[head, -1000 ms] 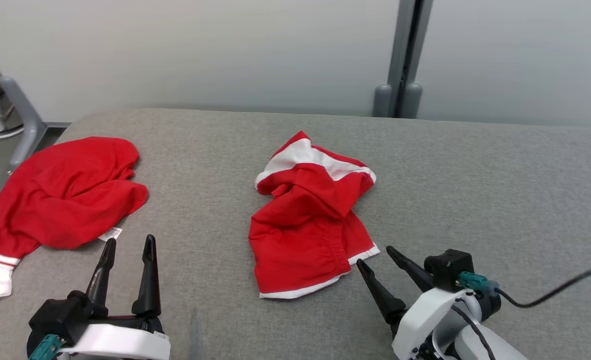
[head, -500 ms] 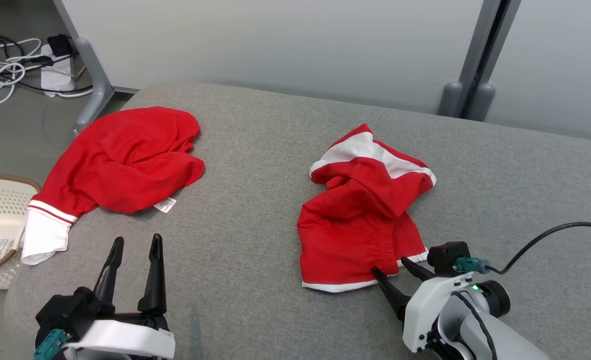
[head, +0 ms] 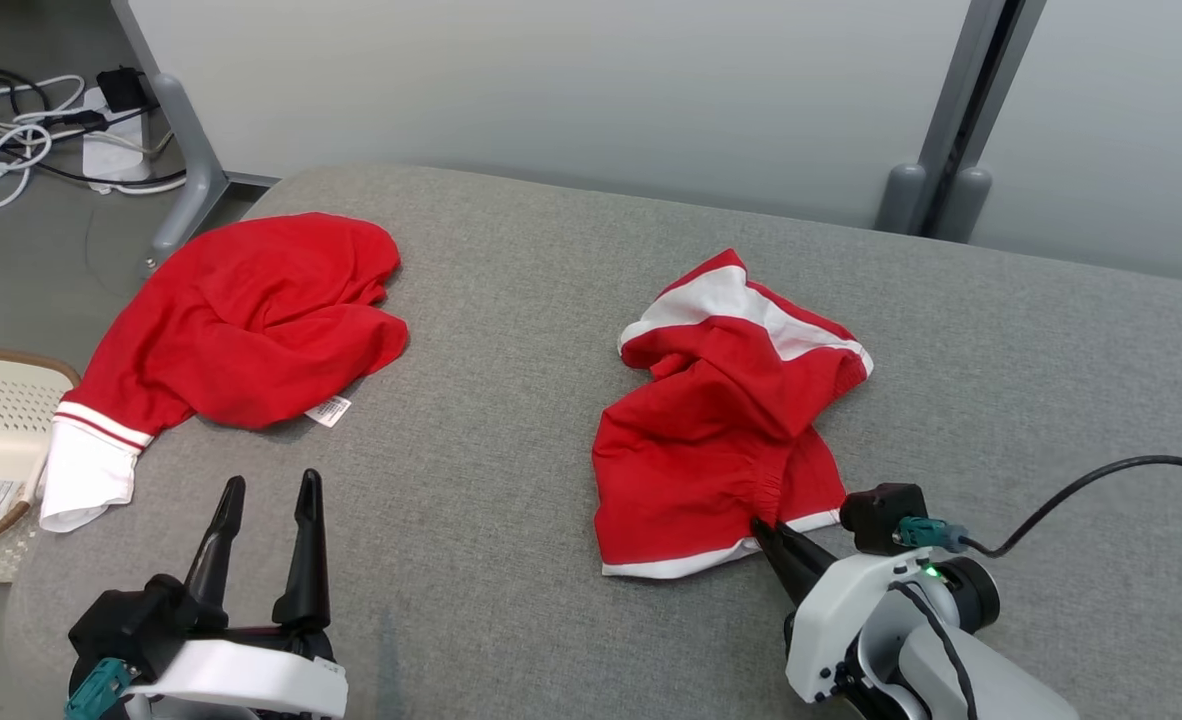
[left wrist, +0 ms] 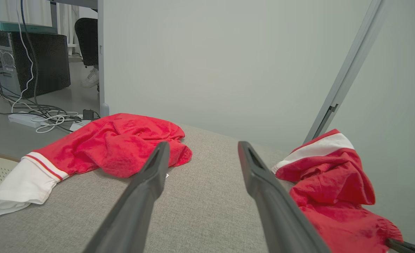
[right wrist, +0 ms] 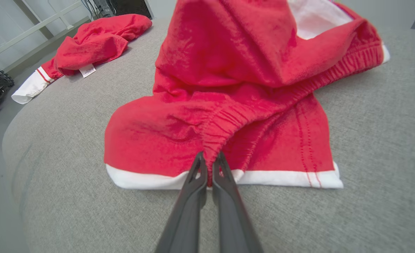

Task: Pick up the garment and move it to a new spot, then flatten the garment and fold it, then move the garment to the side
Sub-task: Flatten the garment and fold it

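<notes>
The garment (head: 721, 440), red with white trim, lies crumpled in the middle of the grey padded surface (head: 511, 300). My right gripper (head: 763, 527) is at its near edge, shut on a gathered fold of the elastic band. The right wrist view shows this closely: the two fingers of the right gripper (right wrist: 209, 158) are pressed together with red cloth of the garment (right wrist: 235, 88) pinched between them, just above the white hem. My left gripper (head: 271, 482) hovers open and empty at the near left. In the left wrist view the garment (left wrist: 334, 189) sits to the right of the left gripper (left wrist: 203, 144).
A second red garment (head: 241, 320) with a white cuff lies at the far left, hanging over the surface's edge. A cream perforated basket (head: 1, 430) stands on the floor to the left. Cables (head: 11, 140) and a grey partition post (head: 951, 120) are behind.
The camera swung left early on. My right gripper moved forward to the garment's near edge and shut on the elastic fold. The left gripper stayed open but shifted a little to the left.
</notes>
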`<state>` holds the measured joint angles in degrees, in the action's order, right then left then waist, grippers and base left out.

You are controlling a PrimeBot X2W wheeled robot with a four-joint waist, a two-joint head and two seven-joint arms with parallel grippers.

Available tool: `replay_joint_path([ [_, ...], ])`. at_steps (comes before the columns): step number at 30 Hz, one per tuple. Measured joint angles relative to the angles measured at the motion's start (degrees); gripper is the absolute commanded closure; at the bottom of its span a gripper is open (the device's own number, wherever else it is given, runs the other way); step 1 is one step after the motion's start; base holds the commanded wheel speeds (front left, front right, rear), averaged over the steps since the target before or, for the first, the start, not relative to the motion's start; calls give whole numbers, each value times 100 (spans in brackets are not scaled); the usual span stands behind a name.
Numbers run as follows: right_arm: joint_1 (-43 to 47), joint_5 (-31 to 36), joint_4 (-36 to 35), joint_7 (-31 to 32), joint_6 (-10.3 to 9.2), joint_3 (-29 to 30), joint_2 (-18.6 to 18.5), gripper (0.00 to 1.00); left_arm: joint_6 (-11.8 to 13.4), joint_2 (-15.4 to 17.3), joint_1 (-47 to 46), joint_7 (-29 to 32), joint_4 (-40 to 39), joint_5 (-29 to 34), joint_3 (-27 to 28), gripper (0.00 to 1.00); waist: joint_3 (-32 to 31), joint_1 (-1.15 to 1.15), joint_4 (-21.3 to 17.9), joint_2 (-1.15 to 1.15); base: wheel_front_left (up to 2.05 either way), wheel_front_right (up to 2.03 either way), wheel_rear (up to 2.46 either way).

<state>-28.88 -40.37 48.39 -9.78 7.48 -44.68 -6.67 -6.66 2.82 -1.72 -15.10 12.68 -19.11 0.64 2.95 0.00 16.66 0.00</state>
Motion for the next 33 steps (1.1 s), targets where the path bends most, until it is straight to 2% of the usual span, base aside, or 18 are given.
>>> replay_joint_path([
  [11, -152, -275, -658, -438, 1, 27, -176, 100, 0, -1, 1, 0, 7, -1, 27, 0, -54, 0, -337, 0, 0, 0, 0],
  [19, -162, -292, -968, -497, 1, 491, -559, 100, -10, -3, 2, 0, 54, -5, -8, 0, -79, 0, -706, 0, 0, 0, 0],
  [27, 200, -75, -883, -514, 1, 1121, -960, 100, -20, -3, 1, 0, 87, -11, -45, 0, -76, 0, -1080, 0, 0, 0, 0],
  [33, 572, 171, -770, -520, 1, 1507, -1051, 100, -33, -3, -14, 0, 97, -8, -55, 0, -33, 0, -1302, 0, 0, 0, 0],
])
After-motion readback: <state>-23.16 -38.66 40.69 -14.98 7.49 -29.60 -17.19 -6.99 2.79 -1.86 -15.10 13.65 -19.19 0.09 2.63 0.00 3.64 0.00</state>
